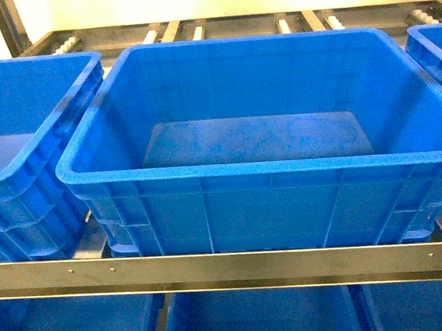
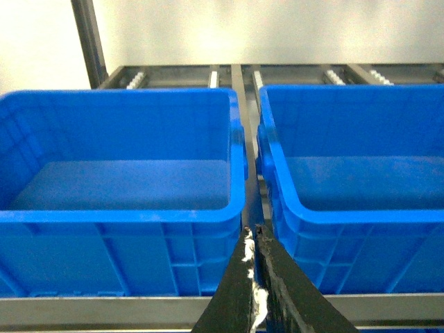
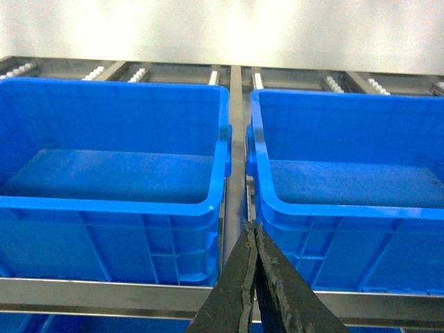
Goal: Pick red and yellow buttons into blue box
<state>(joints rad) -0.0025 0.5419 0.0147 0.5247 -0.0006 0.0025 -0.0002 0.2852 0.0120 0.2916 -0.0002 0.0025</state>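
The red and yellow buttons are out of view in every frame. A large blue box (image 1: 260, 169) fills the middle of the head view, and its floor is bare. Neither gripper appears in the head view. In the left wrist view my left gripper (image 2: 253, 232) is shut with nothing between its black fingers, its tips level with the gap between two blue boxes (image 2: 118, 215) (image 2: 361, 216). My right gripper (image 3: 253, 225) is likewise shut on nothing, in front of the gap between two blue boxes (image 3: 104, 202) (image 3: 347, 210).
More blue boxes stand to the left (image 1: 10, 174) and right (image 1: 432, 43) of the middle one. A metal shelf rail (image 1: 230, 262) runs across in front of them. Further blue boxes (image 1: 259, 318) sit on the level below. Roller tracks lie behind.
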